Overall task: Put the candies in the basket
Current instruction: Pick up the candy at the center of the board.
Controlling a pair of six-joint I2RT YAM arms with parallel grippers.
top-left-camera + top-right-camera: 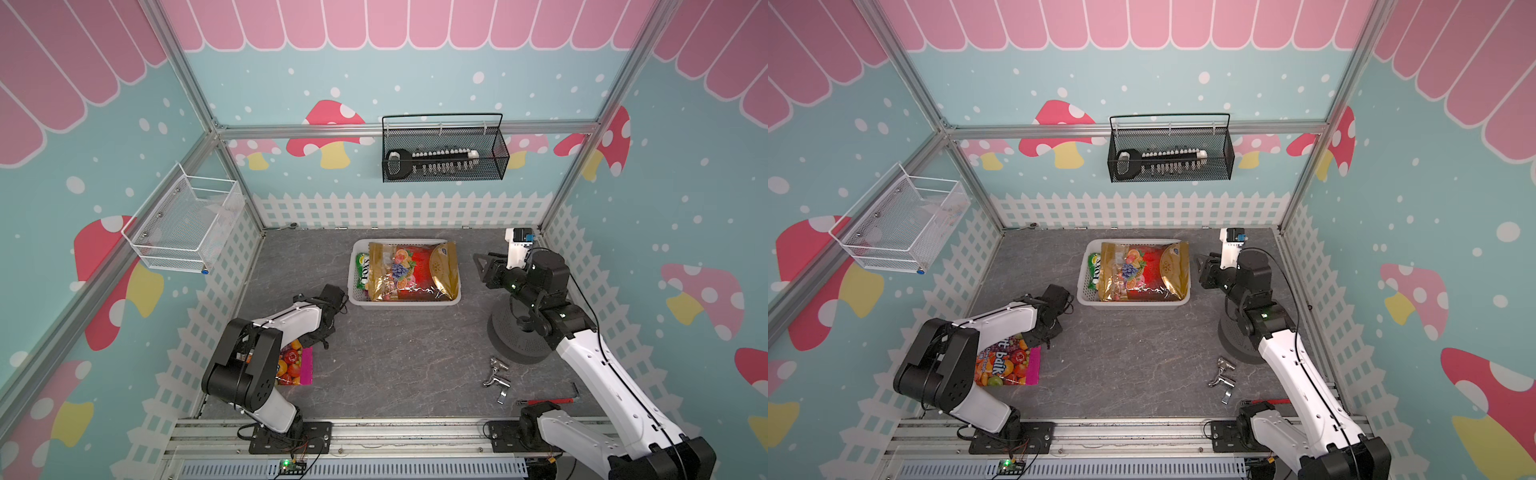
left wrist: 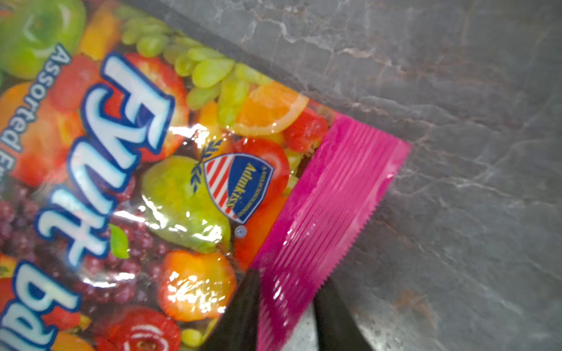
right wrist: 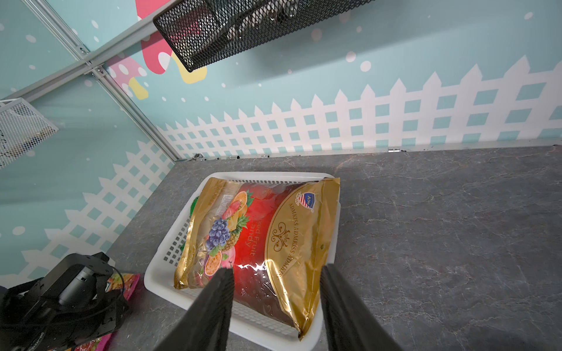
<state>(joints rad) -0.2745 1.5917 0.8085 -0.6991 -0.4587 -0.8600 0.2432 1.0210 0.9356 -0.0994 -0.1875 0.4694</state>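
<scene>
On grey tabletop (image 1: 407, 353), clamping left gripper (image 2: 289, 282) on half-hidden multicoloured bag (image 1: 1007, 368), holding right gripper (image 3: 276, 269), jaws apart, beside basket (image 1: 399, 305).

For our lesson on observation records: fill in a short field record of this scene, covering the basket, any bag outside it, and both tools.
basket: white perforated basket, on the grey table
inside it: red-gold Admkiss bag on top; green FOX'S bag partly under it
outside it: pink-edged Fruit bag, lying on the table
left tool: astride that bag's pink edge; grip unclear
right tool: open, empty, beside the basket
</scene>
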